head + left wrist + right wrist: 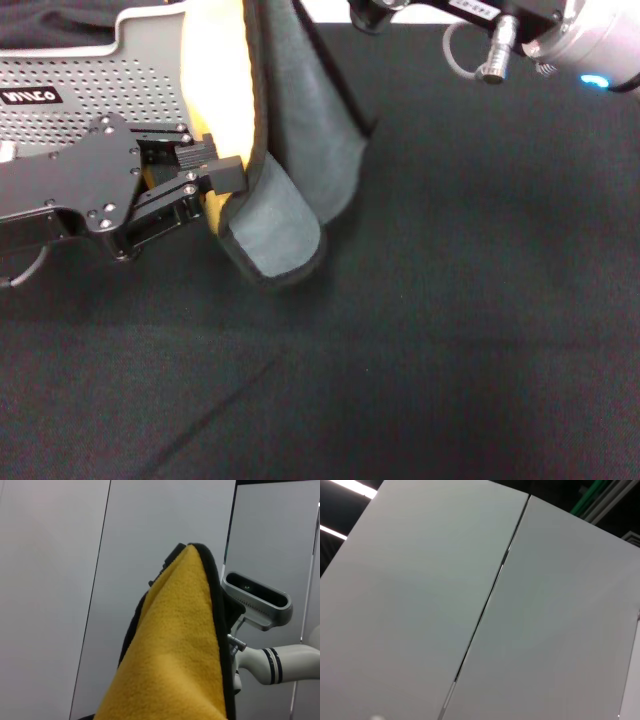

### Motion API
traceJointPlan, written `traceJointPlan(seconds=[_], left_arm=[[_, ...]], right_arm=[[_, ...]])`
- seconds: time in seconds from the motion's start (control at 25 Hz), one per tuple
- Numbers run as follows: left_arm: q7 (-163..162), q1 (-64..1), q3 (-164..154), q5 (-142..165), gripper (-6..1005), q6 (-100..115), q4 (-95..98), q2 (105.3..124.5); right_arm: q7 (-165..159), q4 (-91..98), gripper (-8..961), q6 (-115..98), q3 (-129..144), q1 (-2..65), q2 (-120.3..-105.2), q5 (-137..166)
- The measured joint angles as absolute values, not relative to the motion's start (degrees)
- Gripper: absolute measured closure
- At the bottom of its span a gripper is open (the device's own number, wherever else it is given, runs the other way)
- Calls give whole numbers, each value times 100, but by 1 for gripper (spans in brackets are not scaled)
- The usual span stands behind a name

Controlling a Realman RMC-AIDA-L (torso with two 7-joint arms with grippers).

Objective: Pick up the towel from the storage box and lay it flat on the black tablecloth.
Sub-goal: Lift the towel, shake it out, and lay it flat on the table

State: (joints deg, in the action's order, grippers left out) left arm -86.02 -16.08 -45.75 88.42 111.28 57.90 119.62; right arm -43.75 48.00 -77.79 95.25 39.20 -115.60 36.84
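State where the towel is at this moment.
In the head view the towel hangs from the right gripper, upper centre-left, beside the storage box and above the black tablecloth.

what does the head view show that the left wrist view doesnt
Only the head view shows the left gripper at the edge of the hanging towel, the towel's grey-teal face, the storage box, the black tablecloth and the right arm at the top right edge. The left wrist view shows pale wall panels and a grey camera unit on a white arm. Both show the towel's yellow face and dark edge.
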Motion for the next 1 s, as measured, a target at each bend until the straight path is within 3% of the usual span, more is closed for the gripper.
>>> traceJointPlan(seconds=[1.0], left_arm=[[-7549, -1585, -4219, 8754, 792, 10977, 4806, 11988]], right_arm=[[-4332, 5264, 948, -6452, 9484, 4066, -11624, 3582]])
